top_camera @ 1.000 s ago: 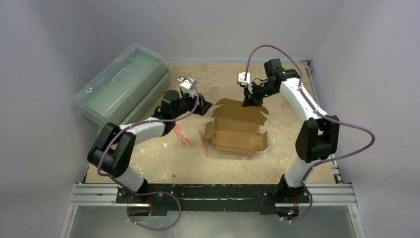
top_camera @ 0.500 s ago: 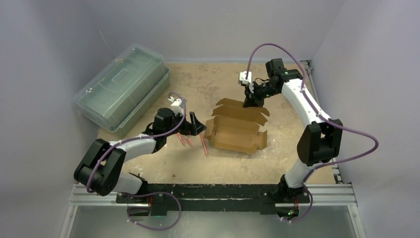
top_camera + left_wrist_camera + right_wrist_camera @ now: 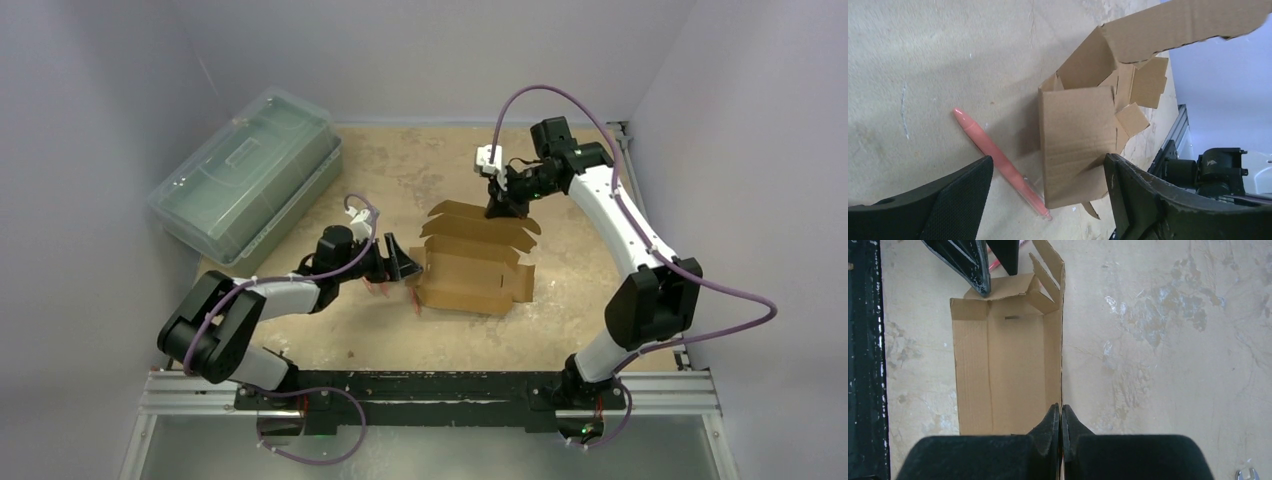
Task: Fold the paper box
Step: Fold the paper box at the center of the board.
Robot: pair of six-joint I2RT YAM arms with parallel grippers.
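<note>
- Paper box (image 3: 470,268) mid table (image 3: 570,325); we judge it half done: body squared, end flaps and lid unfolded.
- Right gripper (image 3: 497,208) pinches its rear flap.
- Left gripper (image 3: 398,263) wide open, empty, at its left end.

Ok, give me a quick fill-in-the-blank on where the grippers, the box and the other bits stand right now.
1. The left gripper has its jaws ____ at the end of the paper box.
2. The right gripper is ____ on the box's far flap.
3. A ____ pen lies beside the box.
4. The green case sits far to the box's ____.

Missing words: open; shut; pink; left.
</note>
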